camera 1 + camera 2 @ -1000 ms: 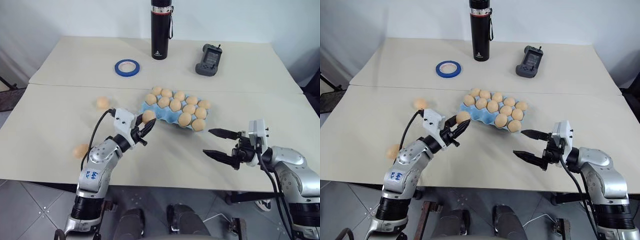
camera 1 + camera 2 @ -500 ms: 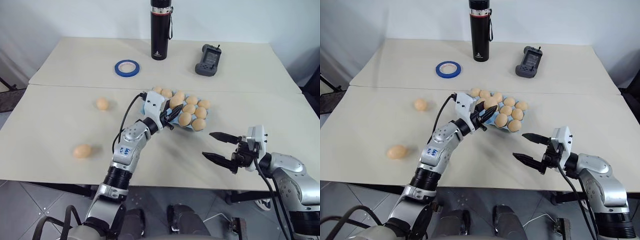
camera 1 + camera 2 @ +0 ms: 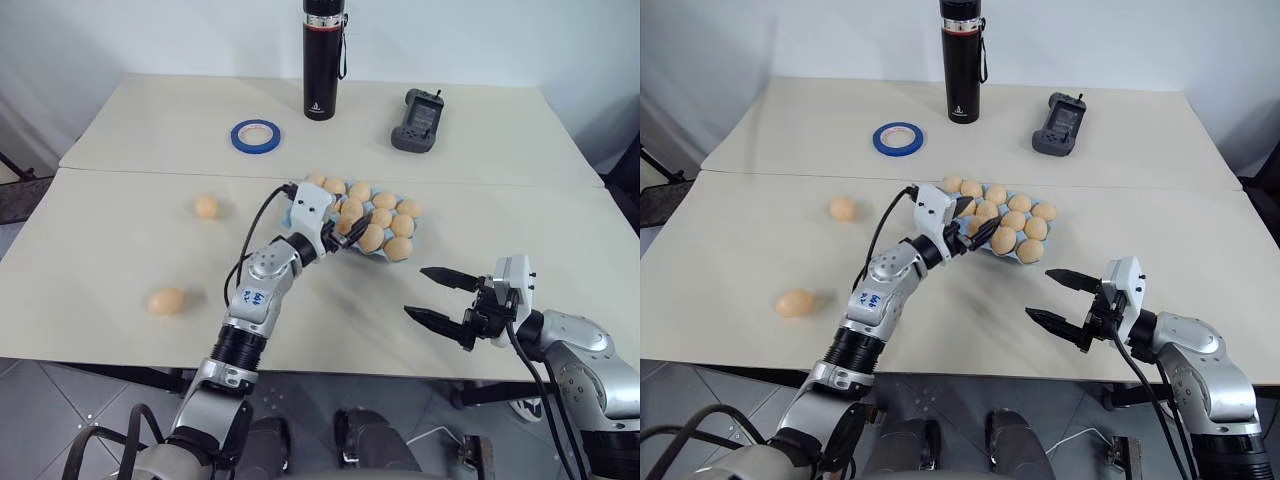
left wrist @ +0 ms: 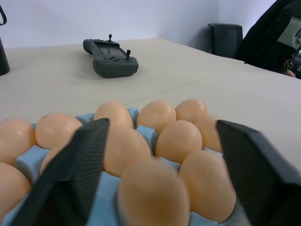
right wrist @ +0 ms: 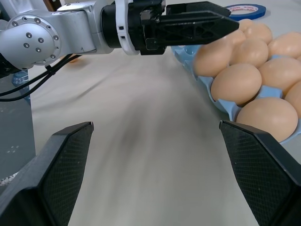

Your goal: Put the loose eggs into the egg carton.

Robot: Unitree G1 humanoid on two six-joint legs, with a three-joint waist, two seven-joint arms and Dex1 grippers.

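Counting two loose eggs [image 3: 206, 207] [image 3: 166, 301], one egg carton [image 3: 293, 214].

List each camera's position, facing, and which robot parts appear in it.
Left eye, right eye: head-mounted, looking down on the table, both arms, two loose eggs.
Left wrist: on the left arm, looking level across the egg carton between the open left gripper fingers.
Right wrist: on the right arm, between the open right gripper fingers.
Shared: carton, left gripper.
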